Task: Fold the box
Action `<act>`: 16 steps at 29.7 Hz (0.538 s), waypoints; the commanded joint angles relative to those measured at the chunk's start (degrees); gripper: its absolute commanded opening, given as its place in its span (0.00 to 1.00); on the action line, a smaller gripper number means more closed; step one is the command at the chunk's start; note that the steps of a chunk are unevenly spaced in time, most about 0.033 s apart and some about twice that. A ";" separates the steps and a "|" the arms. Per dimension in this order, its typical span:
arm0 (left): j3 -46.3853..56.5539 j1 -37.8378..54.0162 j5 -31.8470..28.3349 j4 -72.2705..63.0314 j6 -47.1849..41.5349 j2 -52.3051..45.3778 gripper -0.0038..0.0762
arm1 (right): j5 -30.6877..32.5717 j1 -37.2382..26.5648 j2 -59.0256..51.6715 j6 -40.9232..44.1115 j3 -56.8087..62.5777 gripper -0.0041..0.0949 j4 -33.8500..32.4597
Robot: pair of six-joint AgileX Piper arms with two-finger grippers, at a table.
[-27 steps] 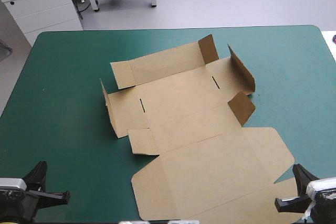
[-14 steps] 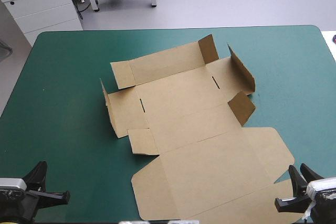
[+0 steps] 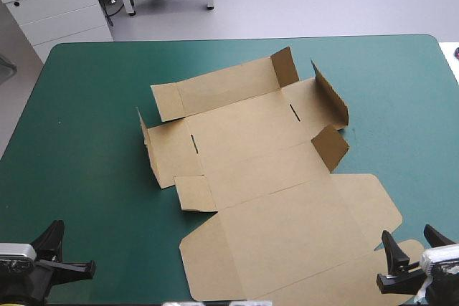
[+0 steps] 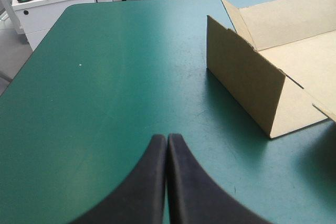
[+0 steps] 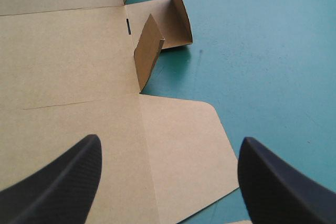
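Low at the near edge, right claw [image 5: 169, 139] gapes over the box [image 5: 68, 51], left claw [image 4: 167, 137] clenched.

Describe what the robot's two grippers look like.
The left gripper and the right gripper look alike. Each has two broad black jaws shaped like curved fins, wide at the base and narrowing to rounded tips. The surface is matte, with a fine grain visible on the right pair. No markings or cables show.

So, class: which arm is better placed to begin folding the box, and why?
Right. The right hand is open, a rounded lid flap of the brown box between its fingers. The left hand is shut over bare teal-green cover, the raised side wall ahead, off to one side.
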 commanded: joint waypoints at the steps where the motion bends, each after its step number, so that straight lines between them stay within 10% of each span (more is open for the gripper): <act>1: -1.25 -0.14 -4.50 -0.26 -0.13 -0.81 0.04 | -0.33 0.10 4.18 0.03 -5.06 0.73 -0.36; 16: -1.25 -0.14 -4.50 -0.26 -0.13 -0.81 0.04 | 8.21 0.10 39.35 -0.13 -30.37 0.73 -0.11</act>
